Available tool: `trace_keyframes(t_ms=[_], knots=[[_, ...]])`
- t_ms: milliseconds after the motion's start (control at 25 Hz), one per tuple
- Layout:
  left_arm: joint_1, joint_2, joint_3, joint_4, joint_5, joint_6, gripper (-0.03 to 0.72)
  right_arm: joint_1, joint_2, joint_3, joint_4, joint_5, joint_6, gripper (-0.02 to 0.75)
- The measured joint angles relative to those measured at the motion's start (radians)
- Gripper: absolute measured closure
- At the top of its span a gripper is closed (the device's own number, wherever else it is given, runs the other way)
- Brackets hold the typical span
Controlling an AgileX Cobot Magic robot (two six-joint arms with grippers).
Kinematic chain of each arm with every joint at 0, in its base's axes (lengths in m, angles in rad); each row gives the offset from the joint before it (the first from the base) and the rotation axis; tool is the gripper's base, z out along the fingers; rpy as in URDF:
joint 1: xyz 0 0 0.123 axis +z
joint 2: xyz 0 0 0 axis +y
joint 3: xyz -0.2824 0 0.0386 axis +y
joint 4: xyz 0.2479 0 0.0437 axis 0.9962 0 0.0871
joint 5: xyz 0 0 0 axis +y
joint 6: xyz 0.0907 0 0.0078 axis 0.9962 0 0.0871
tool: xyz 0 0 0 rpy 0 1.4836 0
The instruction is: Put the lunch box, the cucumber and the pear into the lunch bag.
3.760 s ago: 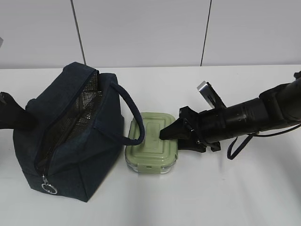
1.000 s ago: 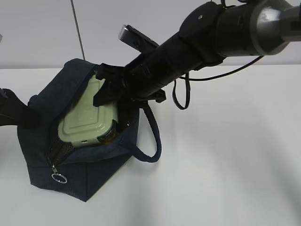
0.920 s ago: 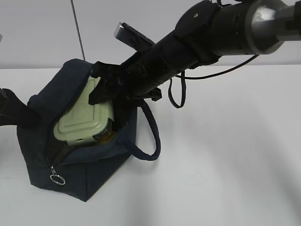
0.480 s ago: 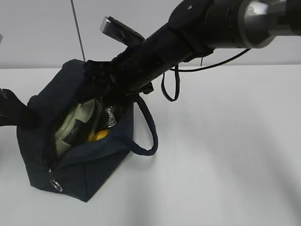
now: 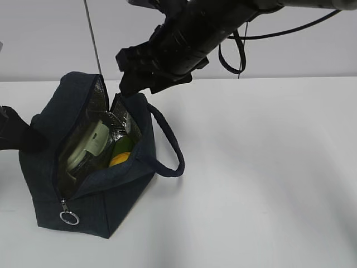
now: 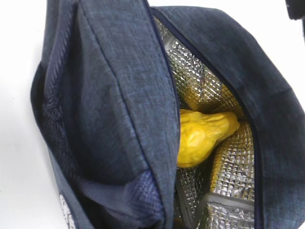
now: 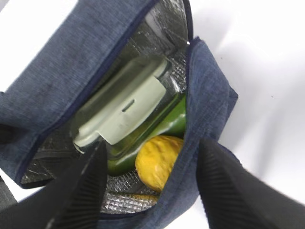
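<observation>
Zip pull [image 5: 69,216]: a silver metal ring hanging at the near corner of the bag, nearest the exterior camera.
Lunch bag [image 5: 106,201]: boxy, dark navy woven fabric, standing on the table with its top gaping; one rounded loop handle [image 5: 168,142] droops to its right side.
Lining [image 7: 157,45]: silvery quilted foil, crinkled, catching the light on the inner walls.
Lunch box [image 7: 125,102]: inside the bag, tipped on its edge against one wall; pale sage-green lid with rounded corners over a clear body.
Cucumber [image 7: 164,123]: smooth dark green, lying inside the bag beside and partly under the lunch box.
Pear [image 7: 156,160]: lumpy yellow skin, inside the bag near the cucumber's end; the left wrist view shows its narrow neck against the foil.
Right gripper [image 7: 150,183]: two black ribbed fingers spread wide with nothing between them, hanging above the bag's mouth.
Left gripper: its fingers do not show in the left wrist view; a dark arm part [image 5: 14,134] presses the bag's left side, and whether the fingers are apart or together cannot be told.
Table [image 5: 268,184]: flat, plain white, matte.
Wall [image 5: 290,50]: pale grey panels with thin dark vertical seams behind the table.
Writing: none legible.
</observation>
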Motion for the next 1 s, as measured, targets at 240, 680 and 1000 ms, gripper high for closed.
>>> trace_keyframes(t_ms=[240, 680, 1000], knots=[[0.0, 0.0, 0.0, 0.0, 0.004, 0.0, 0.687, 0.0, 0.054, 0.0, -0.03, 0.009, 0.01, 0.286], [0.0, 0.0, 0.0, 0.0, 0.007, 0.0, 0.687, 0.0, 0.117, 0.0, -0.086, -0.026, 0.034, 0.668], [0.0, 0.042, -0.037, -0.017, 0.041, 0.0, 0.687, -0.002, 0.062, 0.04, -0.3, -0.018, 0.256, 0.706]])
